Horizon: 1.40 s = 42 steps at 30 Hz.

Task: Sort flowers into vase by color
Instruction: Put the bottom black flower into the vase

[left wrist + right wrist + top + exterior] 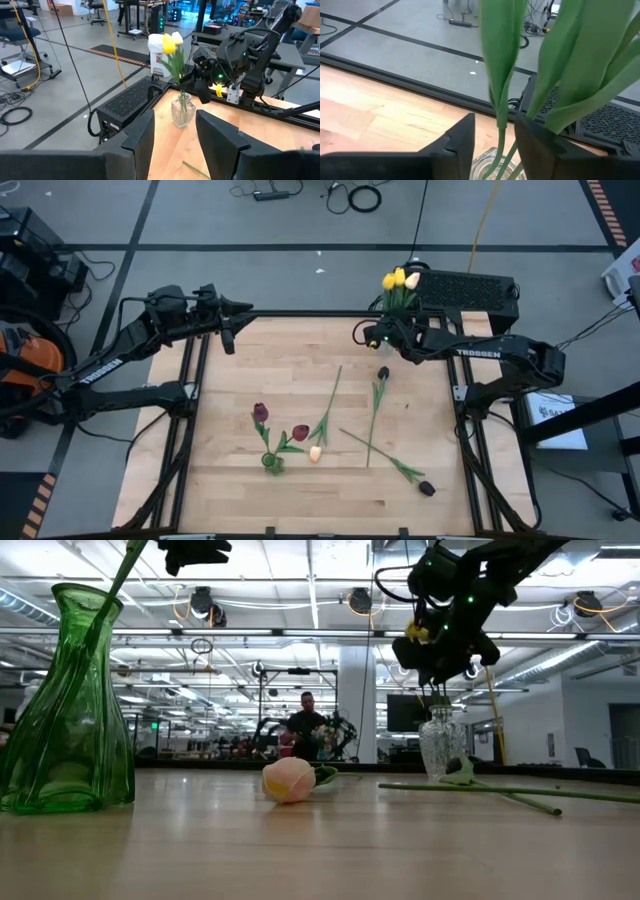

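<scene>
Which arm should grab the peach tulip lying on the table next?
Probably left. The left tool hangs open and empty at the table's far left edge. The right tool is busy at the clear vase, its fingers around the stems there. The peach tulip lies about mid-table.

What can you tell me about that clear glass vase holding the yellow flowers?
The clear glass vase is small and bulbous with a narrow neck and looks patterned. It stands upright at the table's far edge on the right arm's side. It holds yellow and cream tulips on green stems with long leaves. The right gripper sits right beside it, fingers open around the stems.
</scene>
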Motion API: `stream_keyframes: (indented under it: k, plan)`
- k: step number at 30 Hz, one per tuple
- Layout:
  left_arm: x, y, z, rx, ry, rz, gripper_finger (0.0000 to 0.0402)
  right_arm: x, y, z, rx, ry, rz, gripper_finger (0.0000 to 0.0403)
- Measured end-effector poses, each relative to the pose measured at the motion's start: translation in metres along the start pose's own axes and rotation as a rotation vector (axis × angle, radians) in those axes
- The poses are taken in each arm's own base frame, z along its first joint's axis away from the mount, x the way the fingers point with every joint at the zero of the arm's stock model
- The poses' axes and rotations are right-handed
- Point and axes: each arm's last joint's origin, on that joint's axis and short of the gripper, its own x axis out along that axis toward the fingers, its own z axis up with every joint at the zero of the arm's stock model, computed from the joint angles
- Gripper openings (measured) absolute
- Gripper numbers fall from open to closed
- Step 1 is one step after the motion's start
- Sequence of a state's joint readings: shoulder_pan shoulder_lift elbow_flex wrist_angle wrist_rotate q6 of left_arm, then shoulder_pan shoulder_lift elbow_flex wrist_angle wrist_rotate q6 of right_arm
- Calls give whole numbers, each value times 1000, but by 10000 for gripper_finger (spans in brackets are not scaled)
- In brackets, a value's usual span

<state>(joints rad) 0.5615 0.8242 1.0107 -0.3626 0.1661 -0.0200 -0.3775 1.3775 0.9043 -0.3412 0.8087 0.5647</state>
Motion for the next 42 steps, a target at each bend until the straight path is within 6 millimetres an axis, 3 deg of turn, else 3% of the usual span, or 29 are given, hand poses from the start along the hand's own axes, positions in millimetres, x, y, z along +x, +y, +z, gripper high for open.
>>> stream_keyframes:
  k: [9, 17, 25, 32, 42]
  plan:
    - [0, 0, -5, -8, 47, 1, 152, -28, -17, 16, 90, -49, 52, 177]
    - [0, 0, -5, -57, 49, 0, 152, -68, -42, 29, 197, -48, 242, 170]
    - [0, 0, -5, -114, 47, -2, 152, -97, -55, 30, 355, 9, 416, 160]
    - [-1, 0, -8, -119, 81, 0, 152, -113, -40, 18, 317, 84, 550, 140]
    - [-3, -1, -11, -114, 114, 1, 152, -126, 4, -14, 294, 241, 635, 81]
